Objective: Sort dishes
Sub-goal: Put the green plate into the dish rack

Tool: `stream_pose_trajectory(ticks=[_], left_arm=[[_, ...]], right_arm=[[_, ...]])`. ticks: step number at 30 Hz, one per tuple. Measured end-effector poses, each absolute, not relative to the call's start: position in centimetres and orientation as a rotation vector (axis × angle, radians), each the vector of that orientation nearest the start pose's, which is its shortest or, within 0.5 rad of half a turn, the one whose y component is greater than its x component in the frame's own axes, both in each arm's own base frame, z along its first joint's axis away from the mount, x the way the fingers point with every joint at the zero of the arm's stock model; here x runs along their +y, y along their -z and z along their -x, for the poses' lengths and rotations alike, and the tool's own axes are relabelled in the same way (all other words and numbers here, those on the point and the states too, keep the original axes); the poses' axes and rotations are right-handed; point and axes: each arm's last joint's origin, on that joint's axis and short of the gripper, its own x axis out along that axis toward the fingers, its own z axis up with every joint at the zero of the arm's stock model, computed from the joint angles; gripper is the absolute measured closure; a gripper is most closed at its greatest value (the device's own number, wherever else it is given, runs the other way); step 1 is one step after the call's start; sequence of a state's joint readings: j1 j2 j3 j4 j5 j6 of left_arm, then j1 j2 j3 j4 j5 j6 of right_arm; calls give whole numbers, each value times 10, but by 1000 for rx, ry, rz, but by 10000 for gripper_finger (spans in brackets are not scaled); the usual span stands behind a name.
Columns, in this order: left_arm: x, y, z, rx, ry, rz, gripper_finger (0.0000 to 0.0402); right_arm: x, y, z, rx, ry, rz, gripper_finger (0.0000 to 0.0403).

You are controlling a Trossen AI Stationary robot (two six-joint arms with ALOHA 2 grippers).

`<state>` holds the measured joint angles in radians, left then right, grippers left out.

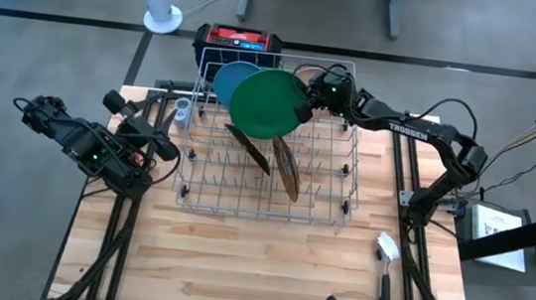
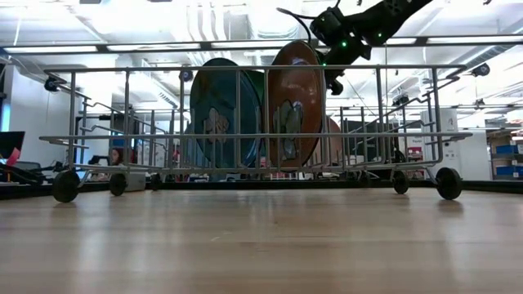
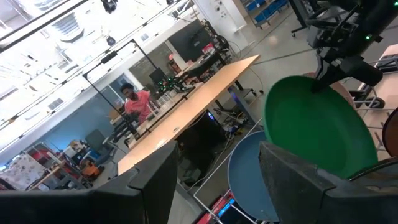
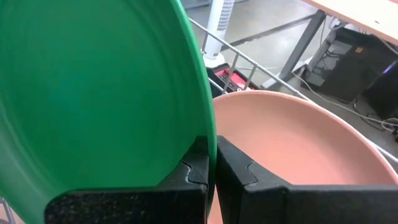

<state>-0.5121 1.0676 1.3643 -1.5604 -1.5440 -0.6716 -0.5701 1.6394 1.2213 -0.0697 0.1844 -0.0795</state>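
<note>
A grey wire rack (image 1: 269, 160) stands mid-table. My right gripper (image 1: 309, 98) is over the rack's far side, shut on the large green plate (image 1: 265, 103), which stands tilted on edge. A light blue plate (image 1: 228, 74) stands just behind it, toward the far left. A pale pink plate (image 4: 292, 137) stands close behind the green one. One dark teal plate and one orange-brown plate (image 1: 248, 150) (image 1: 286, 168) stand on edge between the rack's wires. My left gripper (image 3: 214, 186) is open and empty at the table's left, beside the rack. My right gripper pinches the green plate's rim (image 4: 210, 140) between its two fingers, one on each face, on the side toward the table's right. The fingers come from the right, slanting down. The plate stands tilted on edge; whether its lower edge rests in the rack is hidden.
A black-handled, white-headed brush (image 1: 385, 267) lies on the table at the near right. A red and black box (image 1: 240, 39) sits just past the rack's far edge. Bare wood lies in front of the rack (image 1: 255, 269).
</note>
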Motion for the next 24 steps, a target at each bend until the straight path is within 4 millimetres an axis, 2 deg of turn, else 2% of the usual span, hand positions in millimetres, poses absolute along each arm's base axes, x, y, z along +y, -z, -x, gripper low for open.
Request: stream_pose_trajectory(ticks=[24], left_arm=[[-39,-399,-128,330,-1011,-519,191]], right_arm=[[-204,-275,-309,542,721,-47,398]])
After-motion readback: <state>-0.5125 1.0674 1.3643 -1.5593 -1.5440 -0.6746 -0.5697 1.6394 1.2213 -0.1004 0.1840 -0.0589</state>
